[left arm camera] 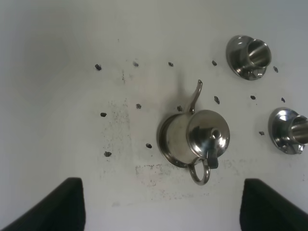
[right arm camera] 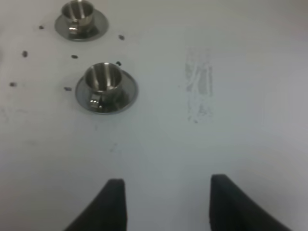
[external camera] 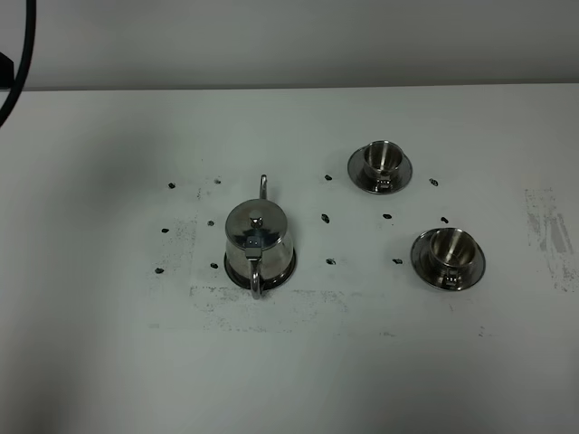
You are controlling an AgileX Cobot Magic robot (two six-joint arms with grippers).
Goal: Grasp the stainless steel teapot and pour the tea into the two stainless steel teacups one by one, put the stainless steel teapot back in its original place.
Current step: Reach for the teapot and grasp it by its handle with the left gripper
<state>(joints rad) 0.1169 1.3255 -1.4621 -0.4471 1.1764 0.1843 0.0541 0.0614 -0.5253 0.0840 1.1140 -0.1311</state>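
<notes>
Stainless steel teapot (external camera: 257, 242) stands upright left of centre in the high view, handle toward the lower edge, untouched; grasp step not yet begun; left gripper (left arm camera: 161, 192) spread wide, empty; right gripper (right arm camera: 167, 185) parted, empty; next move likely needs jaws lined up on the loop handle.

White flat tabletop (external camera: 109, 362), matte. Round shiny steel coaster plate (external camera: 290, 268) near the middle. Two round steel saucers to its right: one farther back (external camera: 404, 168), one about level with it (external camera: 476, 266). Small black marks (external camera: 171, 186) ring the coaster and run toward the saucers. Grey scuffing (external camera: 262, 303) just in front of the coaster; a scuffed patch (external camera: 547, 226) far to its right.
</notes>
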